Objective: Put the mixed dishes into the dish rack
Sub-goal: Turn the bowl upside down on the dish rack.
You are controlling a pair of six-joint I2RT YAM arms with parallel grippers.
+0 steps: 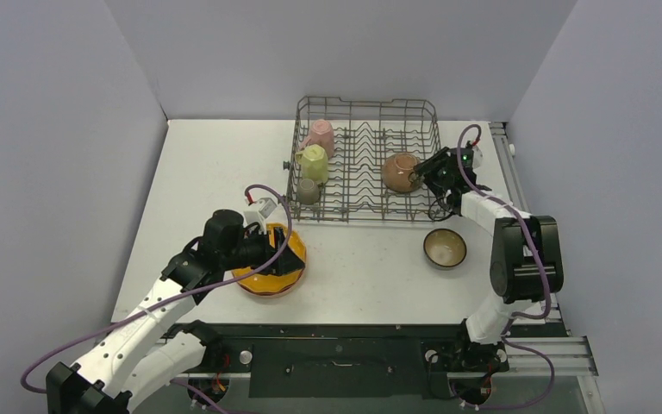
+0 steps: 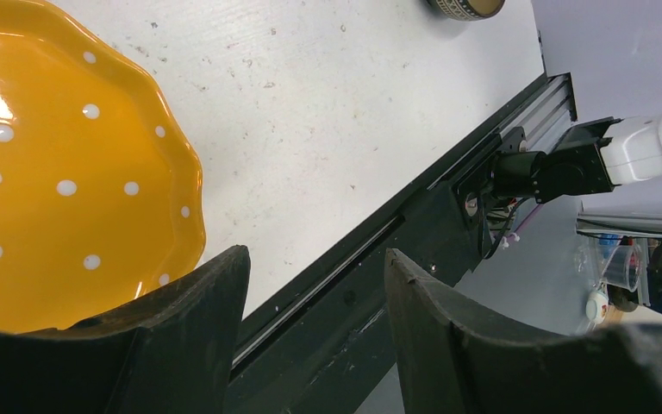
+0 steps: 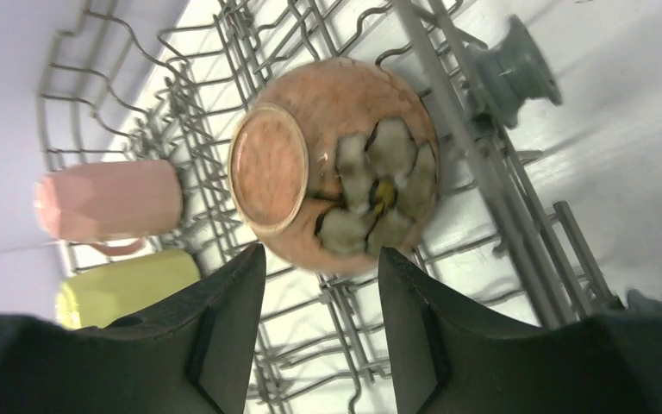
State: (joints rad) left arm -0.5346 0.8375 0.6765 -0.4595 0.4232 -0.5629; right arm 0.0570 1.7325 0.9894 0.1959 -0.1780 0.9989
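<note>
The right claw [image 3: 321, 253] stands with its two fingers apart and nothing between them, just short of a brown bowl [image 3: 336, 172]. That bowl sits among the tines on the right side of the dish rack [image 1: 366, 108], tipped so that its round foot and a pale flower pattern face the wrist camera. Past it, on the rack's left side, a pink mug [image 3: 108, 203] and a pale yellow mug [image 3: 129, 285] lie side by side. A small grey-olive cup [image 1: 308, 191] sits in the rack's near-left corner.

The left claw [image 2: 312, 257] is also spread wide and empty. It hangs above the near-right edge of the orange white-dotted scalloped plate [image 2: 52, 172], with its left finger over the rim. The plate rests on the white desk [image 1: 362, 259], near the rack's near-left corner but apart from it. A second brown bowl [image 1: 445, 248], its tan inside up, stands on the desk near the rack's near-right corner.
</note>
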